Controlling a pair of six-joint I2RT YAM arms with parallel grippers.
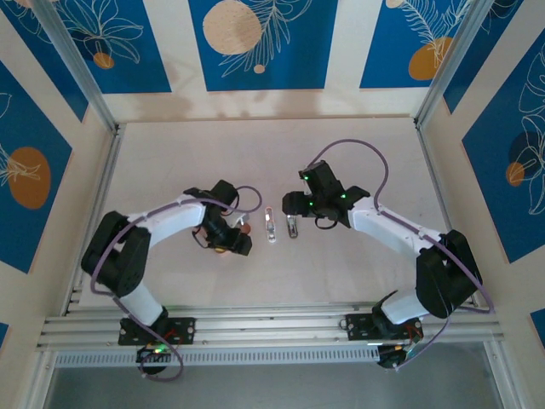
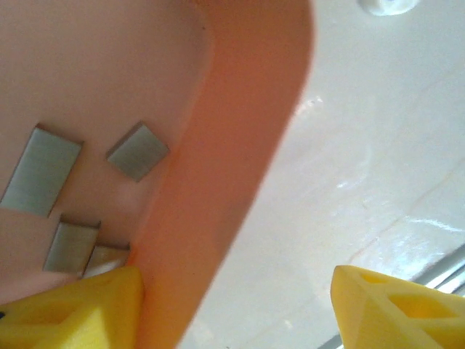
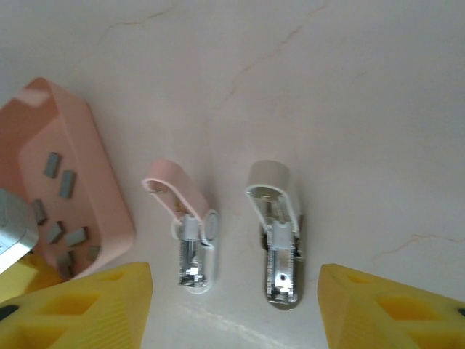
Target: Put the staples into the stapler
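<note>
Item: the staples [image 2: 138,151], several small grey strips lying flat and loose on the floor of the pink tray [image 2: 240,145], which sits on the table [image 2: 378,145] just left of two staplers. Item: left gripper [image 2: 232,313], spread wide and holding nothing. In my left wrist view one yellow finger [image 2: 73,309] hangs inside the tray and the other outside it over bare table, so the tray's wall passes between them. Relation that matters: every strip lies on the inner finger's side, none in the gap between the fingers. The closest strip sits just beside that finger's tip and the rest lie farther into the tray. The largest strip is a short rectangle, its long axis slantwise to the line between the fingers. Item: right gripper [image 3: 240,313], likewise spread and empty, hovering by the pink stapler [image 3: 187,240] and the white stapler [image 3: 277,240], which lie side by side, swung open, metal channels bared, long axes near-to-far. The left arm is plainly nearer the staples. I judge it must shift farther into the tray to bracket one strip before closing. Risk: a thin, flat strip may slip from the pads.
</note>
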